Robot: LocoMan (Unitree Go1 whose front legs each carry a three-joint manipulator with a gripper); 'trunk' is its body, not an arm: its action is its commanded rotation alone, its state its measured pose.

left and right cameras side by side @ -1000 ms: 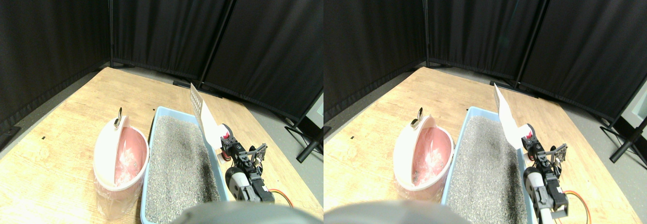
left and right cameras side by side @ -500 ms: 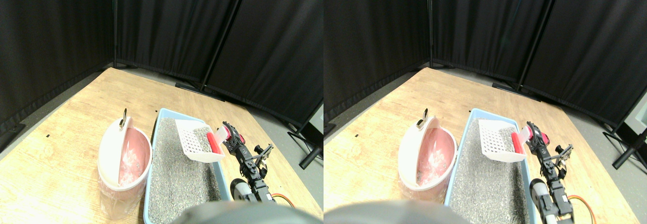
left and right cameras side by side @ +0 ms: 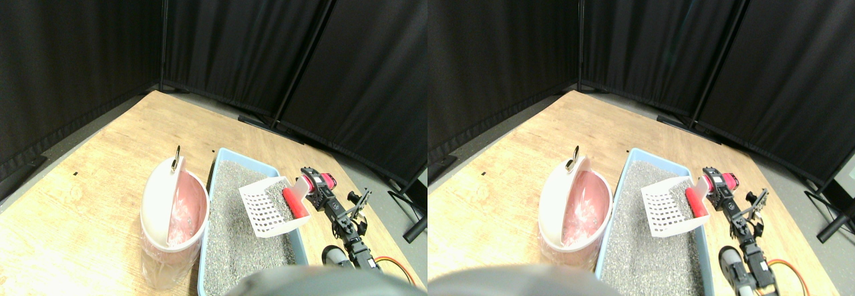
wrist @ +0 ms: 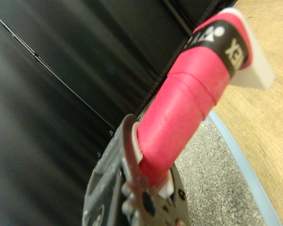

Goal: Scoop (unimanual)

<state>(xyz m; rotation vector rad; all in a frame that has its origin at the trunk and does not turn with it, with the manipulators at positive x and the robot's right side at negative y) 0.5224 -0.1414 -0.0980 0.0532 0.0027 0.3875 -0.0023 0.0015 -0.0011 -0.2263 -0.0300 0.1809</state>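
Over right edge of light-blue rectangular plastic litter tray, full of grey granular litter: white slotted plastic scoop, tilted, bowl above litter. Red tape-wrapped handle of scoop clamped in black two-jaw right gripper, just right of tray. Immediately left of tray: pink round plastic bin with white swing lid, lined with clear bag. All on light wooden board; beyond tray, black curtain panels.
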